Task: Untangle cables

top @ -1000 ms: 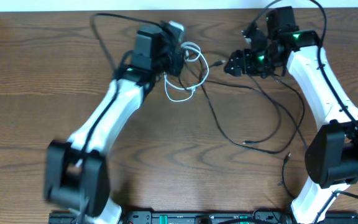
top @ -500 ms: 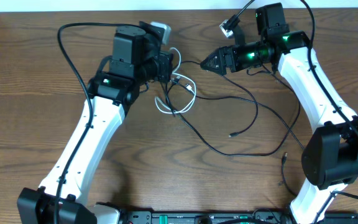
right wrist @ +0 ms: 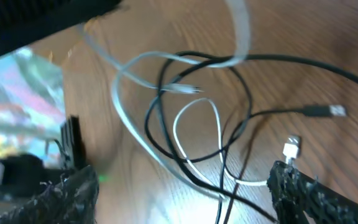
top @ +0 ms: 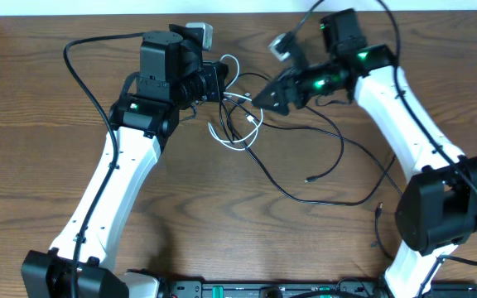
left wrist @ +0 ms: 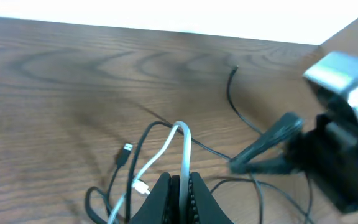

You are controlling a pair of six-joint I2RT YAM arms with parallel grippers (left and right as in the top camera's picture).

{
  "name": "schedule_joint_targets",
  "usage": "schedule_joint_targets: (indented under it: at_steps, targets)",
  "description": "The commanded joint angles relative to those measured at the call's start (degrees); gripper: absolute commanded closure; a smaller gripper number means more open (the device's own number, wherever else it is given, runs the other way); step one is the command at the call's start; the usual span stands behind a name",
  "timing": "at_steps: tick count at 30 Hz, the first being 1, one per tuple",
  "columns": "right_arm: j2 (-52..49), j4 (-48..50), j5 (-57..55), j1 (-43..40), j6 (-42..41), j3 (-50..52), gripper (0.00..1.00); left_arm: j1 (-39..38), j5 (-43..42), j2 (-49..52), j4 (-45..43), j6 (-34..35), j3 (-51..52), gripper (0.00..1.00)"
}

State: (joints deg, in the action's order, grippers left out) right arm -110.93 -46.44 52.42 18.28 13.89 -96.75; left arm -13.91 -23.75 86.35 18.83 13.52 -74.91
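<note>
White cord, thin and short with small plug ends, rises in a loop from the left gripper, whose jaws are pinched shut on it above the brown wooden table. Long thin black cords thread through that loop and trail toward the table's right side. The right gripper hovers over the knot with fingers spread wide, holding nothing. The step in hand looks like parting white from black. Next, the right gripper should close on one black strand only and draw it clear.
</note>
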Motion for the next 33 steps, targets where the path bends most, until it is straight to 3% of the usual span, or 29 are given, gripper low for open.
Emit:
schedule_joint_targets:
  at_steps: [1, 4, 6, 9, 12, 13, 20, 24, 29, 33]
  targets:
    - [-1.46, 0.48, -2.99, 2.67, 6.36, -0.33, 0.17, 0.26, -2.86, -1.51, -0.48, 1.84, -0.35, 0.93]
    - [-3.91, 2.45, -4.50, 3.61, 6.34, -0.33, 0.23, 0.24, -4.35, -2.01, -0.42, 1.88, -0.35, 0.92]
    - [-4.92, 4.07, -4.48, 3.61, 6.19, -0.33, 0.34, 0.24, -4.33, -2.40, -0.24, 1.88, -0.35, 0.93]
    - [-5.22, 6.99, -4.48, 2.69, 3.19, -0.33, 0.57, 0.26, -4.26, -2.97, 0.31, 1.86, -0.35, 0.93]
    - [-4.79, 9.42, -4.42, 1.14, -1.75, -0.35, 0.95, 0.44, -4.26, -3.69, 0.92, 1.88, -0.35, 0.92]
    - [-4.70, 9.90, -4.42, 0.46, -3.61, -0.35, 0.99, 0.63, -4.26, -3.93, 0.96, 1.88, -0.35, 0.92]
    - [-5.07, 9.49, -7.50, -2.78, -12.04, -0.24, 0.99, 3.67, -4.37, -8.98, -3.50, 10.05, -0.90, 0.93]
    - [-5.22, 8.59, -7.85, -2.69, -13.22, -0.20, 0.99, 4.87, -3.30, -14.10, -6.78, 10.80, -0.98, 0.92]
    - [-3.72, 5.62, -3.67, -2.45, -12.24, -0.22, 0.99, 5.22, 4.79, -15.93, -2.82, 10.34, -0.96, 0.92]
    - [0.26, 2.25, -3.93, -1.75, -9.53, -0.28, 0.99, 5.22, 5.38, -12.70, 1.11, 10.12, -0.96, 0.92]
